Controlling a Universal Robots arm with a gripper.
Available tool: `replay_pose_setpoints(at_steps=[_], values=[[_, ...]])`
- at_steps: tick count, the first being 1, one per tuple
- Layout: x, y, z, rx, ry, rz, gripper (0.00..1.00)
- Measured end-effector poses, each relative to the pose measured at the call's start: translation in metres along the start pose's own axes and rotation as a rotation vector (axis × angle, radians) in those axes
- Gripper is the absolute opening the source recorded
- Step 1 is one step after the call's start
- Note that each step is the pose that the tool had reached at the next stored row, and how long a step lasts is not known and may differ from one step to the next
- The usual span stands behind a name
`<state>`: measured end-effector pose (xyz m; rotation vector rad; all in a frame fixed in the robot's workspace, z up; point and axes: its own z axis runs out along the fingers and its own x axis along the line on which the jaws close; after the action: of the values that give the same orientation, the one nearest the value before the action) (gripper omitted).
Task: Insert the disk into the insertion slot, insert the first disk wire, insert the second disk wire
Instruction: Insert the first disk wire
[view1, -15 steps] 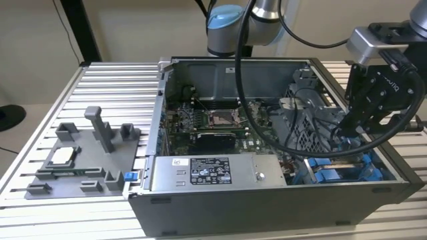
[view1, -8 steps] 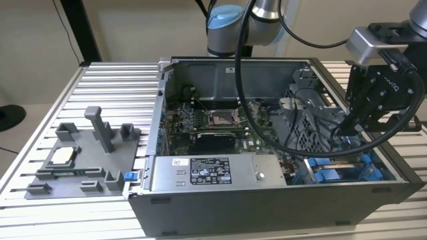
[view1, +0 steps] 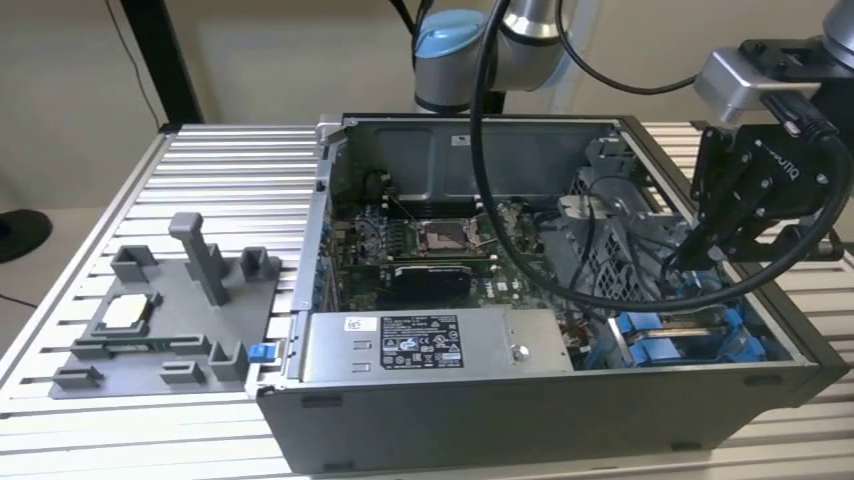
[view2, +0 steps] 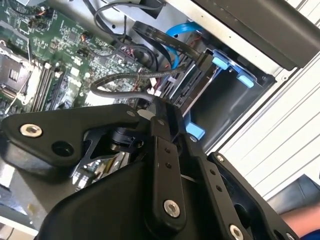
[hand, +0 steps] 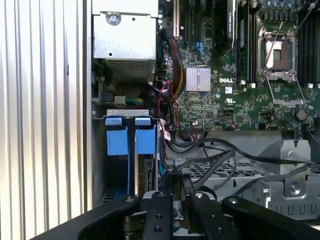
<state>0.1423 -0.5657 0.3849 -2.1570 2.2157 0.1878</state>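
Note:
The disk (view2: 197, 87) stands edge-on in the insertion slot (view2: 227, 102), with its blue frame tabs (hand: 130, 140) at the bay's mouth. In the exterior view the slot (view1: 667, 335) is in the case's front corner on the exterior view's right. My gripper (view1: 694, 262) hangs just above it. Its black fingers (view2: 162, 150) converge at the tip, and the gripper (view2: 157, 107) is shut on the end of a black disk wire (view2: 115, 80) that loops over the motherboard. In the first wrist view the gripper (hand: 178, 197) sits beside the disk's edge (hand: 149, 172), with wires (hand: 210, 150) crossing close by.
A grey labelled power-supply box (view1: 427, 345) lies along the case front beside the slot. A perforated metal cage (view1: 621, 250) and loose cables crowd the space behind the bay. A blue data cable (view2: 175, 35) curves above the disk. A grey fixture (view1: 160, 310) stands on the table at the exterior view's left.

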Motion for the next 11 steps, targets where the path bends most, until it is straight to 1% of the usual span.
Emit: replay_pose_setpoints(at_steps=[1, 2, 5, 7, 10, 11], values=[[0.0, -0.0002, 0.0001, 0.0, 0.0011, 0.0, 0.0], [0.0, -0.0006, 0.0003, 0.0, 0.0048, 0.0, 0.0], [0.0001, -0.0022, 0.0019, 0.0004, 0.0221, 0.0, 0.0], [0.0002, -0.0026, 0.0027, 0.0008, 0.0401, 0.0, 0.0], [0.0003, -0.0051, 0.0038, 0.0019, 0.0647, -0.006, 0.0], [0.0003, -0.0061, 0.0039, 0.0026, 0.0739, -0.009, 0.0]])
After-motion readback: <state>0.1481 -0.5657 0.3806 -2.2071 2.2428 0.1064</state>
